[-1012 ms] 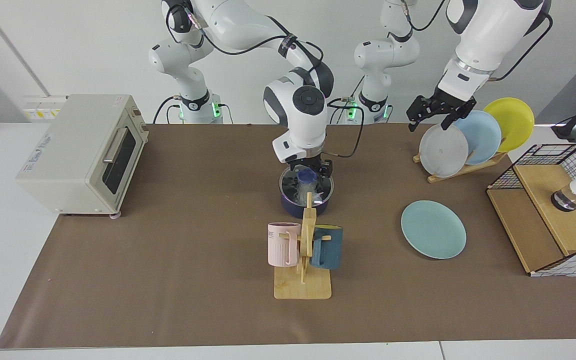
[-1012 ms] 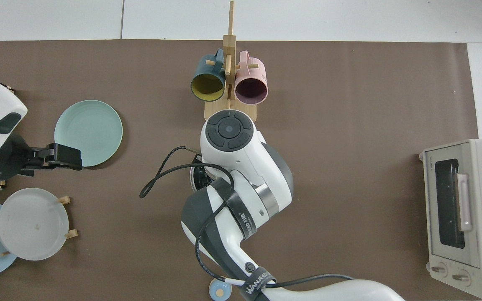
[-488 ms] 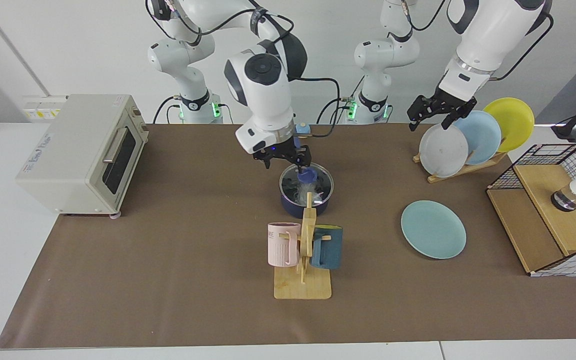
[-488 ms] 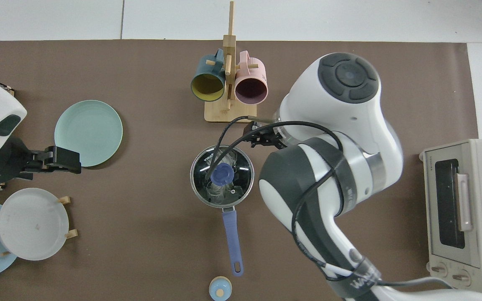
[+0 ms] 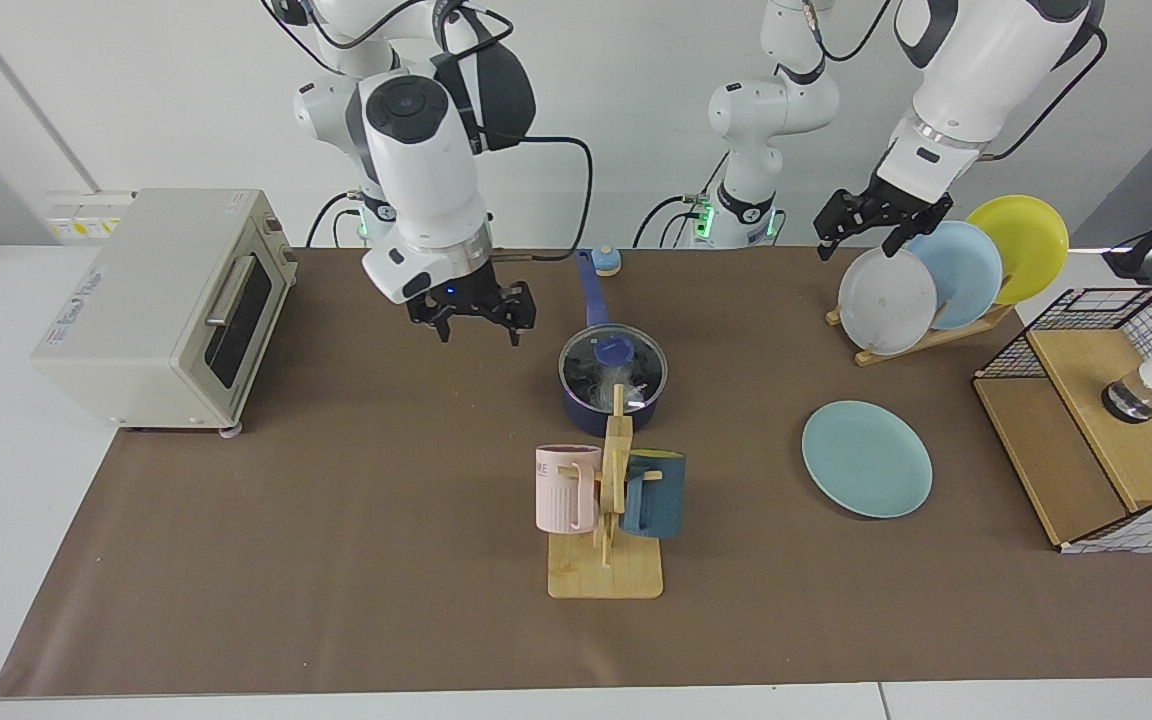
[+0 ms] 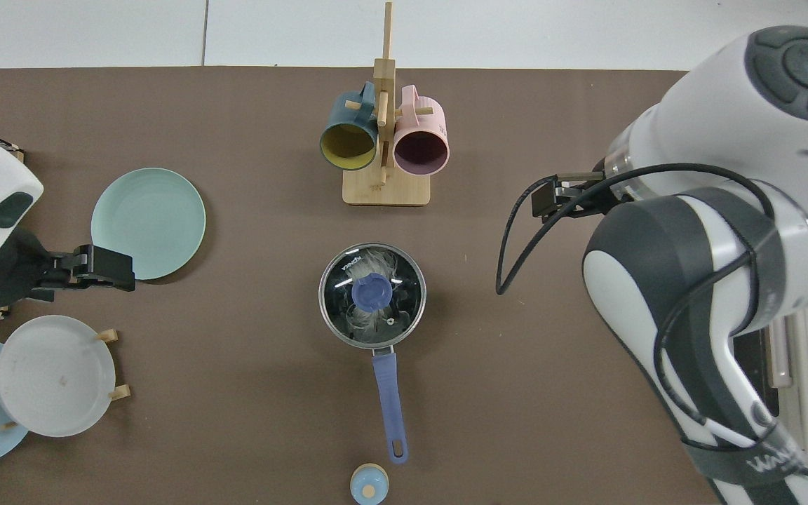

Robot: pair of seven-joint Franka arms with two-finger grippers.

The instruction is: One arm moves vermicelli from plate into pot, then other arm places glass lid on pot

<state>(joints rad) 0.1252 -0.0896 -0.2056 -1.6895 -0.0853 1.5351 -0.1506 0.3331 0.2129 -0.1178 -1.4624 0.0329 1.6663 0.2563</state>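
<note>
The dark navy pot [image 5: 608,411] stands mid-table with its blue handle [image 6: 389,398] pointing toward the robots. The glass lid [image 5: 636,371] with its blue knob [image 6: 371,292] lies flat on the pot. White vermicelli [image 6: 374,264] shows through the glass, inside the pot. The teal-green plate [image 5: 866,458] [image 6: 148,223] lies bare. My right gripper [image 5: 474,318] hangs open and holds nothing, apart from the pot on the toaster side. My left gripper [image 5: 868,232] [image 6: 99,270] waits open above the plate rack, holding nothing.
A toaster oven [image 5: 161,305] sits at one end. A wooden mug stand [image 5: 604,575] with a pink and a dark teal mug stands in front of the pot. A rack [image 5: 921,345] holds grey-white, sky-blue and yellow plates beside a wire basket [image 5: 1101,310]. A small blue knobbed piece [image 6: 369,484] lies past the handle.
My right gripper left its place above the lid's knob, rose and swung away toward the toaster oven. The lid stays on the pot. The left arm has not moved.
</note>
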